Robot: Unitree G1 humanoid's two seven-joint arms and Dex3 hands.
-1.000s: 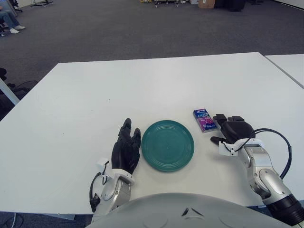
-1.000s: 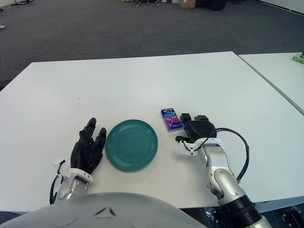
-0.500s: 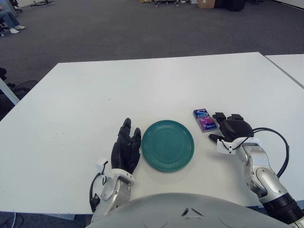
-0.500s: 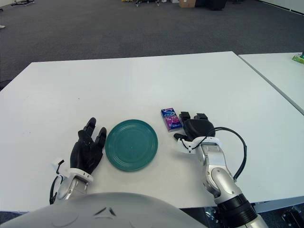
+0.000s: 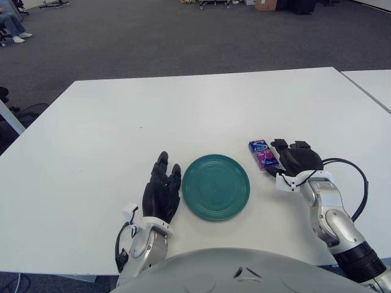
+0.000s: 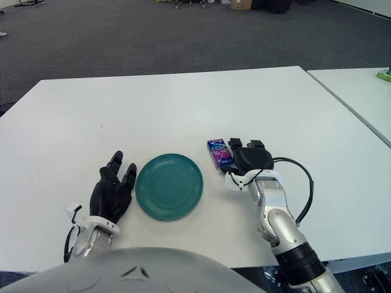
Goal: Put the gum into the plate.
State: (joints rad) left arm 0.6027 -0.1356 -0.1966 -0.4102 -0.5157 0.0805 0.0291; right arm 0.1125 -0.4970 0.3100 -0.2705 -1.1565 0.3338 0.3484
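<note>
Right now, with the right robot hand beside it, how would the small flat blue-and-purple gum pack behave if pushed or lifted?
The small flat blue-and-purple gum pack lies flat on the white table, so a push from the right robot hand would probably slide it, not roll or tip it. It looks boxy, likely stiff and light. Its low profile may make pinching awkward.

A wide white table [image 5: 183, 110] fills the near space, with a second white table [image 5: 372, 82] just beside it on the right. Beyond them stretches dark grey carpet [image 5: 153, 36]. Far off, some boxes [image 5: 266, 5] and a seated person's legs [image 5: 11, 27] show at the edges.
</note>
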